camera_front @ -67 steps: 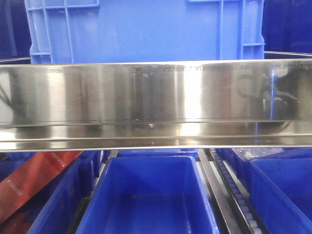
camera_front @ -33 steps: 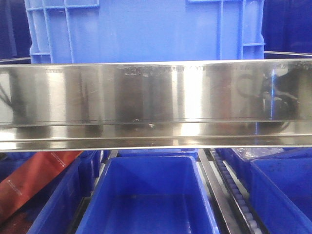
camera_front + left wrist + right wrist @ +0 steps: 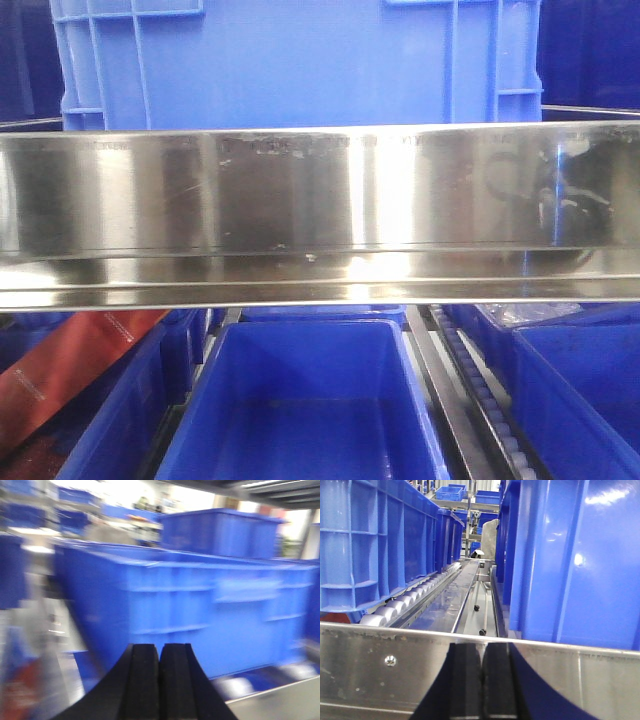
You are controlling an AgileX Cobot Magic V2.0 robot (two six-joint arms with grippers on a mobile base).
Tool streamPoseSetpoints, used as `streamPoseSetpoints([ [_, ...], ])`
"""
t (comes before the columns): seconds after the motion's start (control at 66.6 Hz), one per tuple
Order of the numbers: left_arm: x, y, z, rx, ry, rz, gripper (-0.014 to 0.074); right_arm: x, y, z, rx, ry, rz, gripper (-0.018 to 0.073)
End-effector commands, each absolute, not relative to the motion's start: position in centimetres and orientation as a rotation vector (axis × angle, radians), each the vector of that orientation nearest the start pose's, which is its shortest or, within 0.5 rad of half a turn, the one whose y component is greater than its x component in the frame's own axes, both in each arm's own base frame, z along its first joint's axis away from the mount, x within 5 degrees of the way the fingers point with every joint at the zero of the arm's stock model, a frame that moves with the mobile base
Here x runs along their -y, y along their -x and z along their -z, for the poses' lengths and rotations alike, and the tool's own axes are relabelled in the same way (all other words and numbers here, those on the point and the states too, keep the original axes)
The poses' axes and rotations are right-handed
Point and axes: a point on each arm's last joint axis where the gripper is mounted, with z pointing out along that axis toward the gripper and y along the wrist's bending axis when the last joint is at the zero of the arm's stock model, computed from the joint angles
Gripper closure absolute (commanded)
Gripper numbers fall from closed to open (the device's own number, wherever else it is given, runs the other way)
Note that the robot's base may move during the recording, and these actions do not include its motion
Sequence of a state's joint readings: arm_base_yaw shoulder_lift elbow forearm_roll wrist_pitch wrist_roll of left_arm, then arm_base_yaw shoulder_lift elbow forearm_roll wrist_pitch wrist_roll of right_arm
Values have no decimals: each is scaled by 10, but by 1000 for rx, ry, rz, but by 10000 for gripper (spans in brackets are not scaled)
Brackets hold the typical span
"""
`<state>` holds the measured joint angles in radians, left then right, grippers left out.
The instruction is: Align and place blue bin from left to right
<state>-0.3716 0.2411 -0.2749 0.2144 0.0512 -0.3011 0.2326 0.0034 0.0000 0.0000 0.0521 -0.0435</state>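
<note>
Both grippers look clenched w/ nothing in them. Left gripper (image 3: 159, 680): the 2 black pads sit pressed flat together, no gap, no bin wall between them. Right gripper (image 3: 481, 680): same deal, pads touching down the middle, empty. My guess is that's on purpose, since a crate this big isn't something you pinch; closed fingers make a decent blunt pusher for nudging it along.

Going outward from the left one: the blue bin (image 3: 200, 615) fills the view right ahead, long ribbed side wall facing the cam, close but not touching as far as I can tell. Whole view is smeared, so prob the arm is moving. Another blue crate (image 3: 220, 530) sits behind it, further back.

Right wrist is parked low, just behind the steel rail (image 3: 395, 670) at the shelf's front edge, looking down a lane btw 2 bins. The left-hand bin wall (image 3: 380, 545) rides on a roller track (image 3: 420, 595), which is why pushing should work: it ought to slide w/o lifting. The right-hand bin wall (image 3: 570, 560) is very near the cam.

Front cam: the blue bin (image 3: 300, 60) sits on the upper shelf behind the steel lip (image 3: 320, 190), roughly centered, tad left. Lower tier has open blue bins (image 3: 300, 400) and something red-brown (image 3: 70, 370) at the left. No arms visible there.

Judgement: alignment still looks in progress, bin not yet snugged to a neighbor.
</note>
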Motion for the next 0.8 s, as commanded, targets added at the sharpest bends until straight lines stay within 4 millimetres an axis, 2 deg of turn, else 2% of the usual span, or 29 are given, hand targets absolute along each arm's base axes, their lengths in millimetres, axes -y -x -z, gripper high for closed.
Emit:
streamPoseSetpoints([
  [0.0, 18, -60, -275, -1489, -186, 272, 707, -13, -55, -211, -1497, 208, -153, 638],
  [0.195, 6, -51, -246, -1494, -55, 166, 707, -13, -55, -211, -1497, 208, -153, 638],
  [0.45, 3, -56, -207, -1560, 25, 109, 707, -13, -55, -211, -1497, 208, -153, 638],
  [0.525, 3, -56, -210, -1514, 2, 99, 707, -13, -55, -211, -1497, 208, -153, 638],
  [0.78, 3, -56, -208, -1536, -47, 47, 707, -13, -55, -211, -1497, 208, -153, 638],
])
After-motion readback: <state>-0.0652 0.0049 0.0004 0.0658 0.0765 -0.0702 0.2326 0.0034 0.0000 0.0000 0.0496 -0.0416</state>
